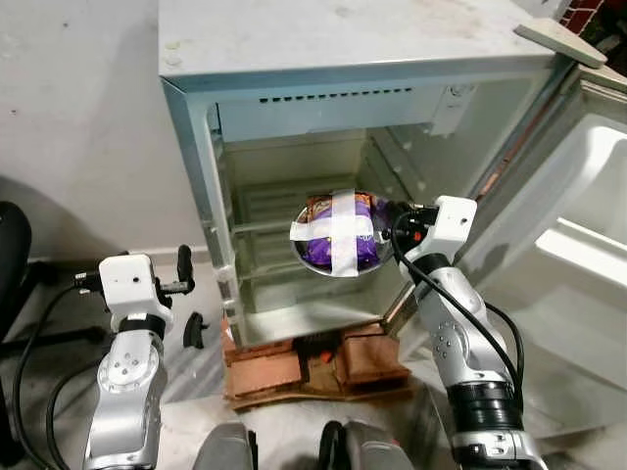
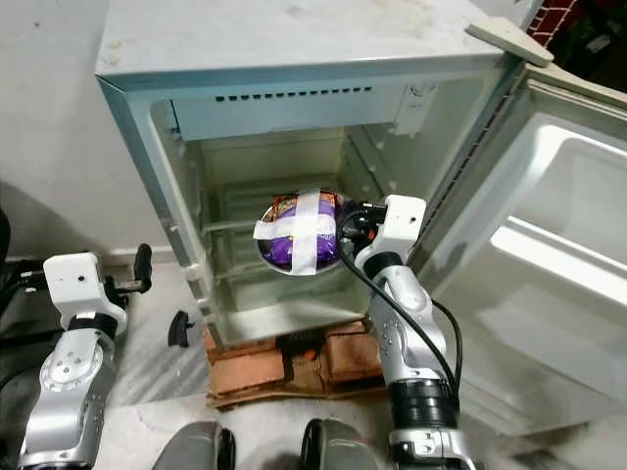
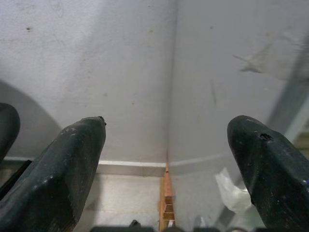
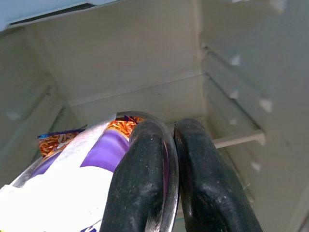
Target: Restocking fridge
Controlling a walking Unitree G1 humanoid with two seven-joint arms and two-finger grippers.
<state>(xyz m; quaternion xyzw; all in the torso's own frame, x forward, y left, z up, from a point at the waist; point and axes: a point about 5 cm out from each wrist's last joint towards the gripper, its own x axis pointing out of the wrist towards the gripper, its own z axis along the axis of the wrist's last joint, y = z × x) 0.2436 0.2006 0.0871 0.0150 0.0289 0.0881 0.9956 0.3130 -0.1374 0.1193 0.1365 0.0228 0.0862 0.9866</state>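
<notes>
A small white fridge [image 1: 333,59] stands in front of me with its door [image 1: 578,245] swung open to the right. My right gripper [image 1: 395,227] is shut on the rim of a steel bowl [image 1: 336,232], which holds a purple and orange snack packet taped over with a white cross. The bowl hangs in the fridge opening at mid height, tilted toward me. In the right wrist view the fingers [image 4: 145,179] pinch the bowl rim [image 4: 166,145] in front of the bare inner walls. My left gripper [image 1: 183,266] is open, low at the left, outside the fridge.
The fridge rests on red bricks [image 1: 313,367] and cardboard on the floor. A dark chair [image 1: 10,255] and cables lie at the far left. A small black object [image 1: 196,328] lies on the floor beside the fridge. The white wall [image 1: 78,117] is behind.
</notes>
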